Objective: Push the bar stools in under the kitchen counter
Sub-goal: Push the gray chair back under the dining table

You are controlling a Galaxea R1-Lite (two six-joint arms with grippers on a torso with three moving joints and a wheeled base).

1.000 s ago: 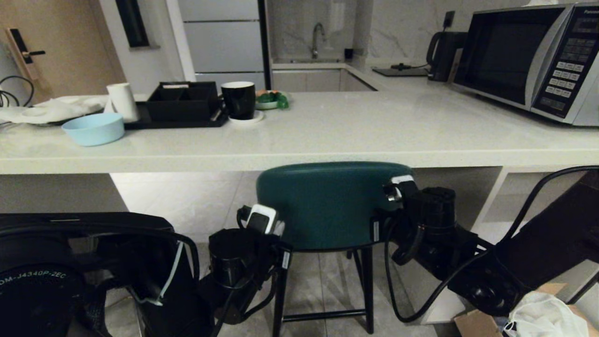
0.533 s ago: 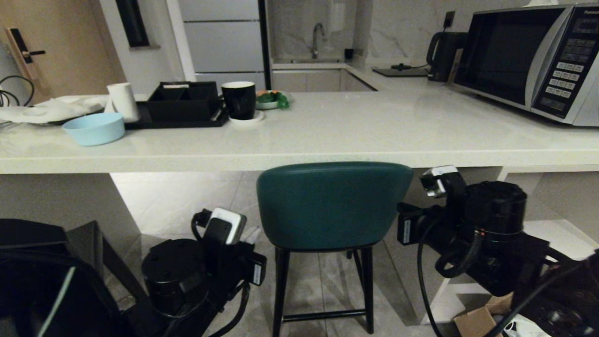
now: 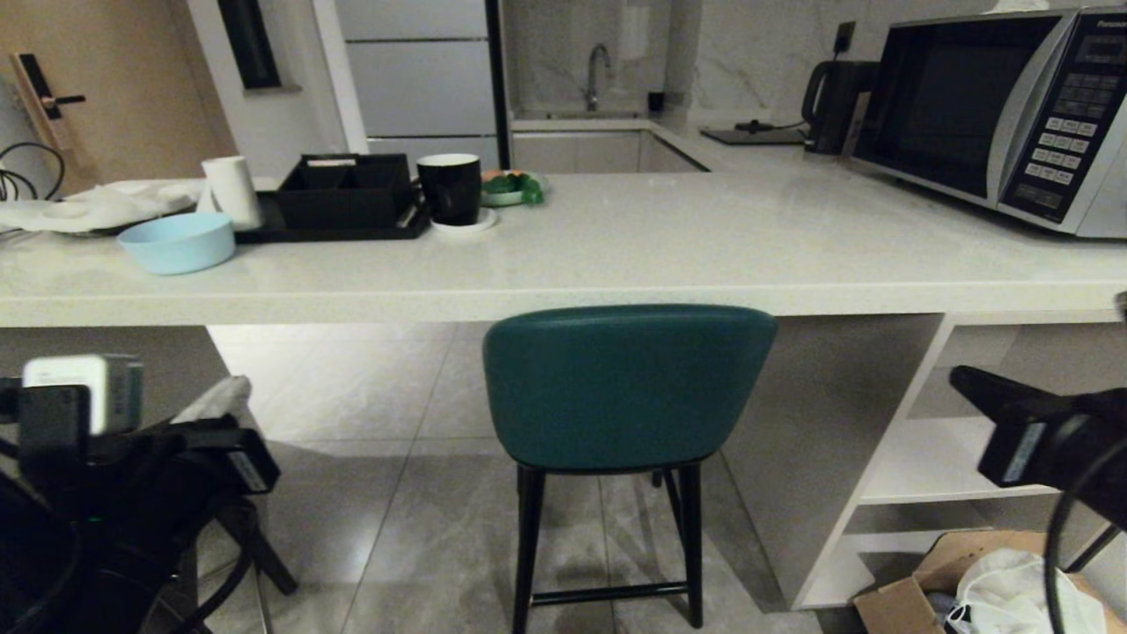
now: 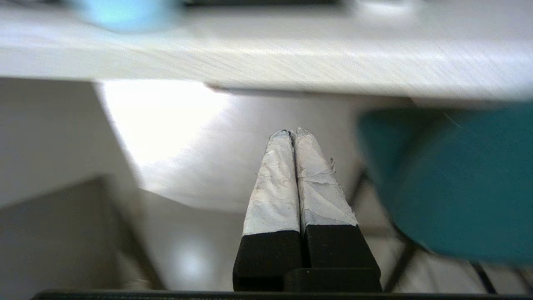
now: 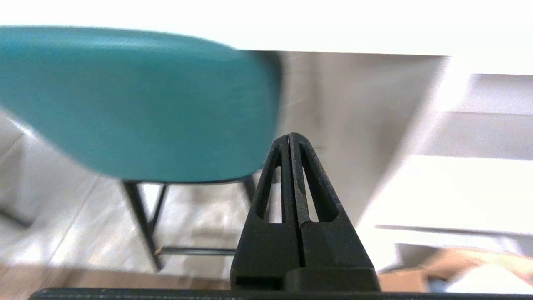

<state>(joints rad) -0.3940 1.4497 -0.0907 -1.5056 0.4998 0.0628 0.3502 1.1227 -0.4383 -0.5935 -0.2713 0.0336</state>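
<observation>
While both arms' fingers are pressed together, teal stool [image 3: 621, 387] sits between side panel [image 3: 819, 440] and bare floor [image 3: 370, 493].

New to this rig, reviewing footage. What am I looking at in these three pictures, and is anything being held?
It's a two-armed wheeled robot facing a kitchen counter. The wide picture comes from its head camera; the other two look out from each wrist, behind the fingers. A teal stool stands at the counter edge. The left gripper and right gripper are both shut and hold nothing, each off to one side of the stool, not touching it. On the counter: a blue bowl, a black tray, a black mug and a microwave. A cardboard box sits on the floor.
</observation>
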